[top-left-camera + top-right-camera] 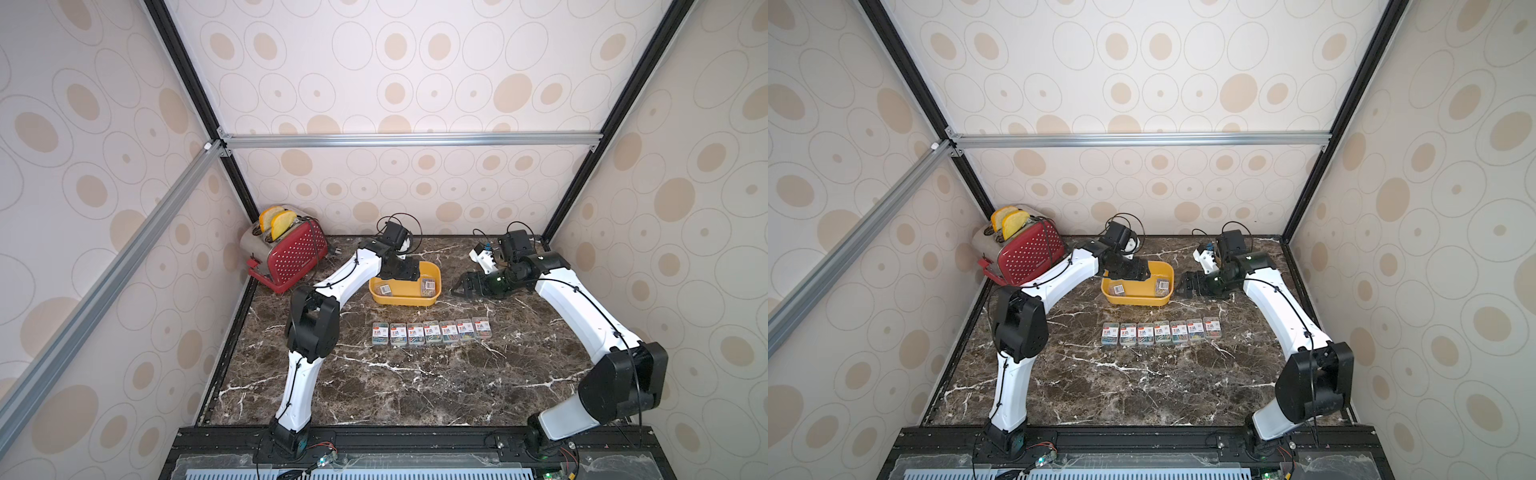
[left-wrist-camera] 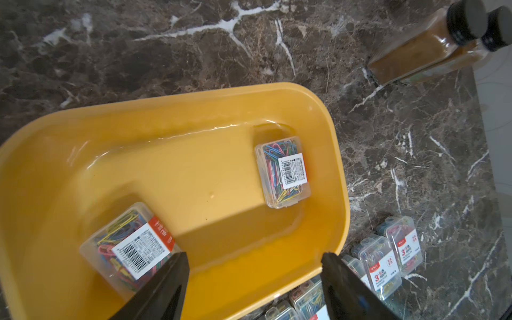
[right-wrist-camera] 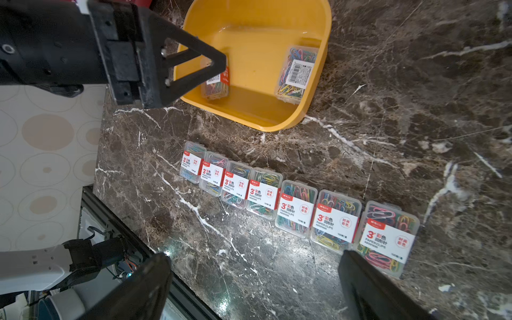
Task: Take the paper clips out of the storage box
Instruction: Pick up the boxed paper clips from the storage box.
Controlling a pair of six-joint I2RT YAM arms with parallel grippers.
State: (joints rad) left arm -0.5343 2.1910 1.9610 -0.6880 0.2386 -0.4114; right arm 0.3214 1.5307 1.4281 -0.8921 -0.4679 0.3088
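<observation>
Left gripper (image 2: 253, 256), right gripper (image 3: 255, 256): fingers spread, empty. Clip boxes (image 2: 282, 174) in tub (image 2: 194, 102) look light, stiff, slick; pinch long sides.

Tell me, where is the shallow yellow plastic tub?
In both top views the yellow plastic tub sits mid-table, beneath the left gripper, behind the row of clear clip boxes.

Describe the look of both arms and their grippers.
The left arm and right arm have white curved shells, bulky black joints and thin black cables along the links. The left gripper and right gripper are black; the left's fingers are open triangular frames.
</observation>
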